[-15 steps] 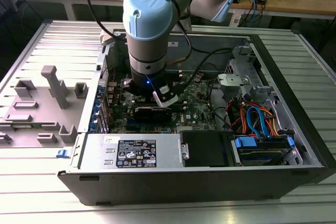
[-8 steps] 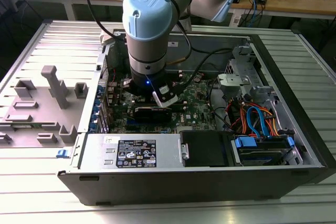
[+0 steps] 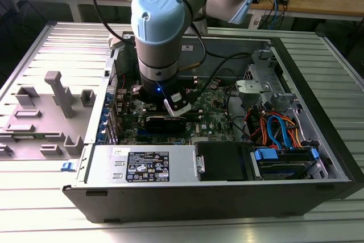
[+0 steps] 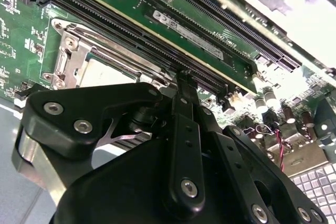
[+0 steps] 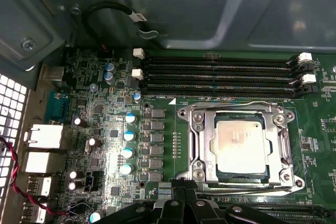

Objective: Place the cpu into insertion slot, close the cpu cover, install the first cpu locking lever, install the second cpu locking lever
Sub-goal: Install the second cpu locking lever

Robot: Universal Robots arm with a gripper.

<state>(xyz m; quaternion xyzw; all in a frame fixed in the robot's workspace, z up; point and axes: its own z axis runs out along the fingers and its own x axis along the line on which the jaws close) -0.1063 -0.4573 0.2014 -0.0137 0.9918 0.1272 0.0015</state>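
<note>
Your arm (image 3: 162, 32) is down inside the open PC case (image 3: 318, 140), wrist over the green motherboard (image 3: 213, 120) approx mid-board in the exterior view.

Gripper (image 4: 184, 77) sits low over the board w/ its black linkage filling the near part of the second wrist view. A single narrow black tip reaches up to the edge of the socket, near the memory slots (image 4: 157, 40). The gripper is closed.

In the first wrist view, the cpu (image 5: 239, 140) lies flat in the insertion slot (image 5: 265, 174), dull silver top facing up, square to the socket. The cpu cover (image 5: 202, 129) is down over it, w/ the chip showing through the window. Thin wire locking levers (image 5: 236, 106) run along the socket edges; one lies along the side next to the memory slots (image 5: 220, 74), another (image 5: 236, 183) along the opposite side nearest the gripper's black body (image 5: 184, 211). Can't tell whether either is hooked under its catch.

In the second wrist view, the cpu (image 4: 105, 74) is partly hidden behind the gripper body, cover frame (image 4: 79, 51) around it.

Elsewhere: row of blue-topped capacitors (image 5: 127, 135) beside the socket, power supply (image 3: 148, 166) along the near case wall, grey fixture tray (image 3: 45, 112) on the tabletop (image 3: 34, 220) at the exterior view's left.
</note>
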